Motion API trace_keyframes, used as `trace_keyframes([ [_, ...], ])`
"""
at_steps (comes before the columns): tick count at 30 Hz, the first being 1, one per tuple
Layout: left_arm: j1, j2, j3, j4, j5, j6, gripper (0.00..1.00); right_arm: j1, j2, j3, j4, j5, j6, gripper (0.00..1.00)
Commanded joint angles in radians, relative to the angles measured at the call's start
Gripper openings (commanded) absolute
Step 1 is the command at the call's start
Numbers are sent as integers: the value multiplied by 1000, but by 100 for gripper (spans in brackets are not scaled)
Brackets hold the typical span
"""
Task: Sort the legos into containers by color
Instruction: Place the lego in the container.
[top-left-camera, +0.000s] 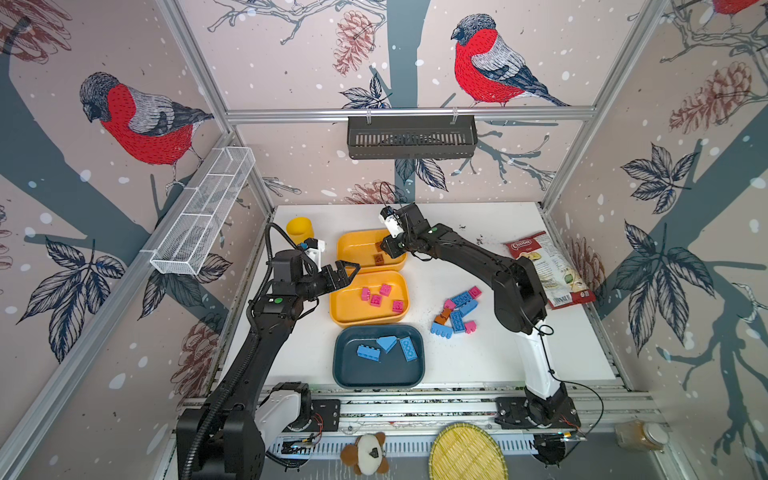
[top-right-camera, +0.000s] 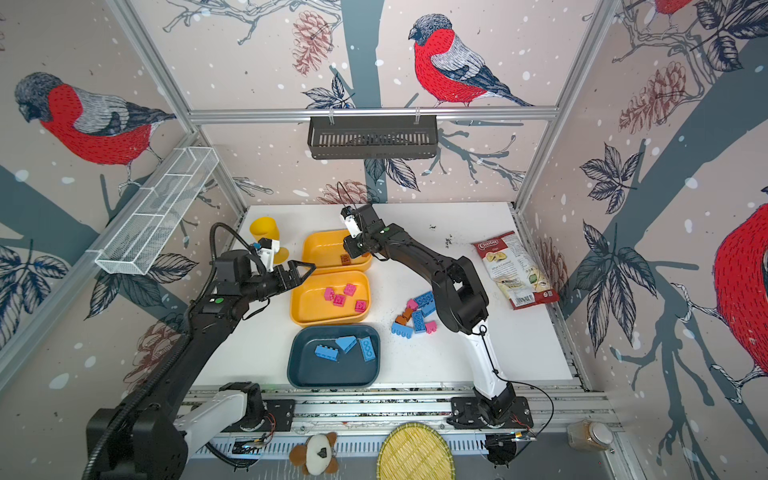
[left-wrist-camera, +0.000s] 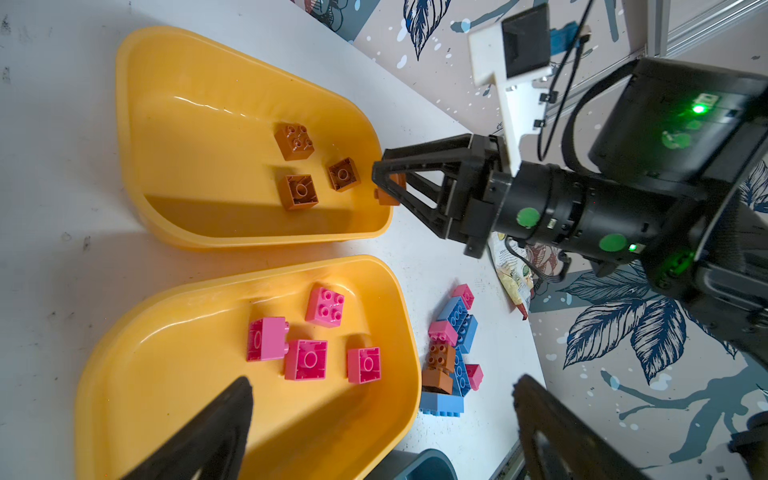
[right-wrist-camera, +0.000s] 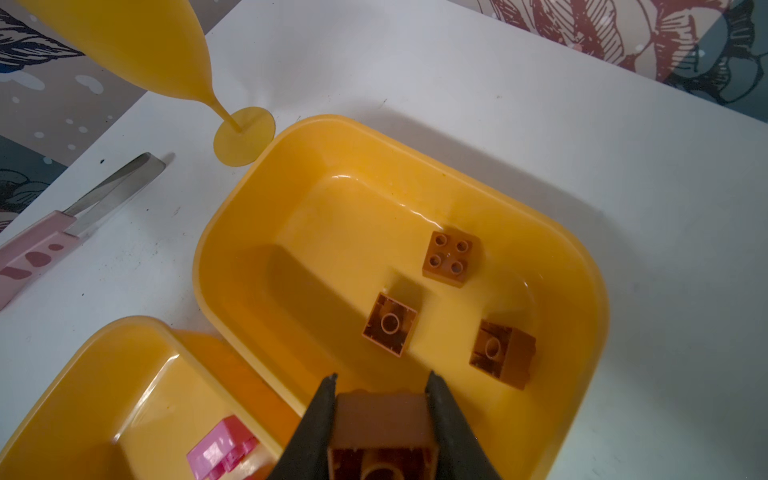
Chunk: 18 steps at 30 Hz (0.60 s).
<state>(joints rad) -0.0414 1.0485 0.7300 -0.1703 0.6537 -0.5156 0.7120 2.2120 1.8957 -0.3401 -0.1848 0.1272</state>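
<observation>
Three containers stand in a row: a far yellow tray (top-left-camera: 353, 239) with three brown legos (right-wrist-camera: 452, 258), a middle yellow tray (top-left-camera: 345, 307) with several pink legos (left-wrist-camera: 324, 307), and a near teal tray (top-left-camera: 361, 372) with three blue legos (top-left-camera: 386, 343). A loose pile of blue, pink and brown legos (top-left-camera: 457, 311) lies on the table to their right. My right gripper (right-wrist-camera: 380, 376) is shut on a brown lego (right-wrist-camera: 380, 419) above the far tray's near right corner. My left gripper (left-wrist-camera: 384, 380) is open and holds nothing, above the left edge between the two yellow trays (top-left-camera: 349, 272).
A yellow goblet (top-left-camera: 299, 228) stands at the back left, with a pair of pink-handled tongs (right-wrist-camera: 83, 212) beside it. A chip bag (top-left-camera: 548, 270) lies at the right edge. A woven tray (top-left-camera: 465, 453), a plush toy (top-left-camera: 368, 453) and a jar (top-left-camera: 642, 436) sit in front of the rail.
</observation>
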Motion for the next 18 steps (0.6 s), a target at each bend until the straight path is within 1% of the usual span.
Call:
trace_keyframes([
  [1,3,-6,3,-10,3,21,97,10,40,38,112,-13,-6,22],
  [3,5,-10,5,-12,-12,26,97,10,56,36,160,-34,-1,24],
  [5,7,-7,3,-9,-18,27,97,13,71,37,195,-59,5,28],
  [8,7,1,3,2,-13,20,97,15,85,39,234,-70,-1,41],
  [10,7,1,3,5,-10,16,97,8,84,47,227,-67,-2,50],
  [11,7,1,2,7,-10,16,97,5,79,47,218,-67,-3,52],
  [14,8,-1,-1,8,-2,14,97,-9,24,-3,207,-67,-2,58],
  [18,7,1,-11,36,17,-7,97,-39,-107,-151,211,-87,12,62],
])
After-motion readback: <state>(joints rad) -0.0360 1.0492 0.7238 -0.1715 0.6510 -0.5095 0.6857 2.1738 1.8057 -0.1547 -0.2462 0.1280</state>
